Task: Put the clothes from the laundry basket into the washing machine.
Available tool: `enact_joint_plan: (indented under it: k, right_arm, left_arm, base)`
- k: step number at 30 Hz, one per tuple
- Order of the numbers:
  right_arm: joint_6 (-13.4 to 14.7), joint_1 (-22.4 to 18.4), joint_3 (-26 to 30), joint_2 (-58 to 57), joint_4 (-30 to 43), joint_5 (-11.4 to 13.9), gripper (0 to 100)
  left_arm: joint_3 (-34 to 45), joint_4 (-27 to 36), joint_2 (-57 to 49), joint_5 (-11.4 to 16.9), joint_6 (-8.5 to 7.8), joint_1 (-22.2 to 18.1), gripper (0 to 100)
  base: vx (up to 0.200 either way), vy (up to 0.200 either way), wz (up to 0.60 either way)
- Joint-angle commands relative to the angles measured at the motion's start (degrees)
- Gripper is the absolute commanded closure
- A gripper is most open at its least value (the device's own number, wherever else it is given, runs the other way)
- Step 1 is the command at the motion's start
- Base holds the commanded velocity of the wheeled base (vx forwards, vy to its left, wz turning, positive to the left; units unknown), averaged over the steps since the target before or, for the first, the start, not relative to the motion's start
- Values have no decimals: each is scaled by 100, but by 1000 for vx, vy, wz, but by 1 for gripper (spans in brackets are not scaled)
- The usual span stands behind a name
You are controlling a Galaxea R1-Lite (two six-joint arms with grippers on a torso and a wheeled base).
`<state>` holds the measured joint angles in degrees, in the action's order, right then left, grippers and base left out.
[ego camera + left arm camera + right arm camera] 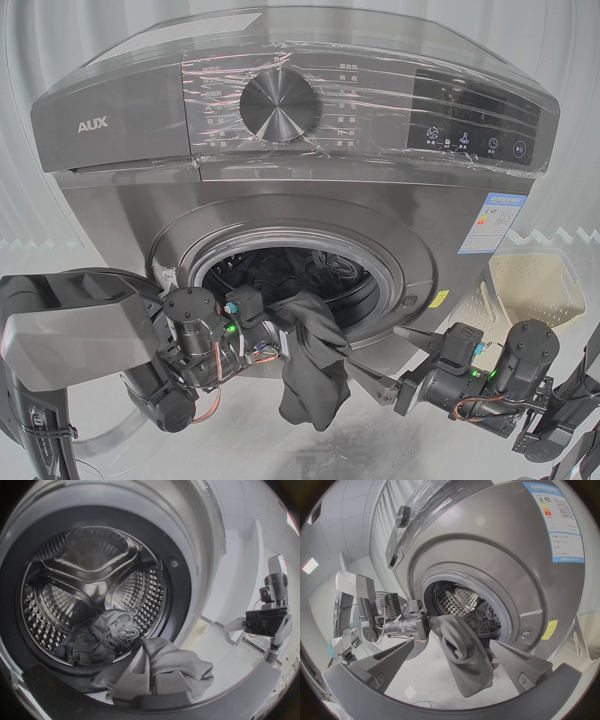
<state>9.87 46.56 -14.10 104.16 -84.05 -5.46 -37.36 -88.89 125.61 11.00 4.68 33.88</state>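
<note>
**Dark garment held at the washer's mouth, basket off to the right**

The big grey metal front-loading washing machine stands with its round porthole open. Behind the opening lies the shiny perforated steel drum.

To the right of the machine, on the floor and close against its side, sits the cream perforated plastic laundry basket. Whether anything lies in it cannot be told.

A dark grey, soft, crumpled cloth garment hangs at the lower lip of the porthole. Its top end is bunched at the rim, and the rest droops down outside, in front of the machine's lower panel and clear of the floor. Inside the drum, a heap of dark crumpled clothes rests on the bottom, just behind the held piece.

The left gripper sits at the lower left of the opening, its jaws clamped on the upper end of the hanging garment. The right gripper is low and to the right of the porthole, pointing toward the garment. Its jaws are spread wide and hold nothing. Its fingertips are near the hanging cloth, and it cannot be told whether the lower one touches it.

On the control panel, under wrinkled clear film, is a round brushed-metal dial. A blue-and-white rectangular paper label is stuck to the front at the upper right of the porthole. A small yellow sticker sits below it, beside the door rim.
</note>
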Motion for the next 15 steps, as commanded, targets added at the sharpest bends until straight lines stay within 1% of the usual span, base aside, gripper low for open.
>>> enact_joint_plan:
  k: [1, 2, 5, 7, 8, 11, 12, 15]
  right_arm:
    - [6, 38, -5, 26, -6, 1, 0]
    - [-3, 38, -5, 35, -6, 1, 0]
    - [-3, 38, -5, 26, -6, 1, 0]
    - [-3, 38, -5, 26, -6, 1, 0]
    - [-3, 38, -5, 26, -6, 1, 0]
    - [-3, 47, -5, 35, -6, 1, 0]
    - [-3, 47, -5, 35, -6, 1, 0]
    - [-3, 47, -5, 35, -6, 1, 0]
  left_arm:
    - [-790, 30, 693, -168, 130, -30, 100]
    - [-939, 48, 772, -168, 156, -30, 100]
    - [-1414, 39, 1027, -177, 156, -74, 100]
    - [-1572, 48, 1079, -186, 147, -145, 100]
    - [-1818, 74, 1202, -238, 147, -197, 100]
    - [-2170, 127, 1387, -344, 147, -224, 100]
    - [-2407, 232, 1510, -458, 147, -276, 100]
    - [-2767, 452, 1642, -528, 147, -338, 100]
  base:
    - [0, 0, 0]
    - [0, 0, 0]
    - [0, 0, 0]
    - [0, 0, 0]
    - [0, 0, 0]
    - [0, 0, 0]
    - [0, 0, 0]
    - [0, 0, 0]
